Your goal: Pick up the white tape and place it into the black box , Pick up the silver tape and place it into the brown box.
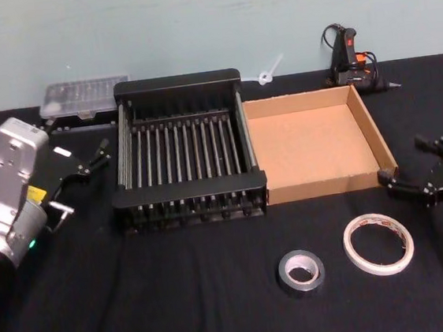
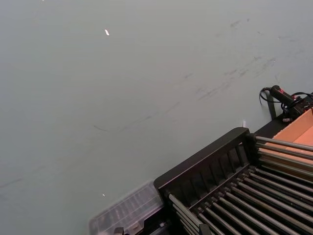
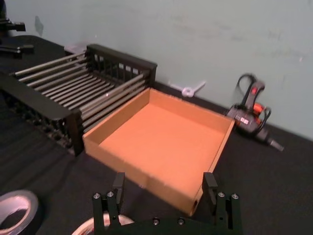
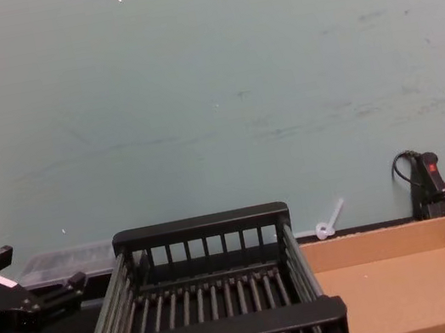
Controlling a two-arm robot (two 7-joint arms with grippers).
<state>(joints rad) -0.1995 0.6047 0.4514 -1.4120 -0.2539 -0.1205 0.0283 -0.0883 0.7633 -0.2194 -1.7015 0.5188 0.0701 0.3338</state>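
Two rolls of tape lie near the front edge of the table (image 1: 180,297) in the head view. The white tape (image 1: 378,243) is toward the right front, and the silver tape (image 1: 301,272) sits just beside it, nearer the middle. The black box (image 1: 185,155) and the brown box (image 1: 314,142) stand side by side and touching at the back, and nothing is in them. The right gripper (image 1: 412,170) hangs wide apart by the brown box's front right corner, near the white tape. The left gripper (image 1: 102,156) waits by the left edge, also wide apart.

The left wrist view shows the black box's bars and the wall.

The right wrist view shows the right gripper's fingers (image 3: 117,188) spread wide above the white tape, holding nothing.

The chest view shows the two boxes side by side.

No step looks done yet. The first pick seems about to start. The right gripper likely needs to drop down over the white tape and pinch its ring.
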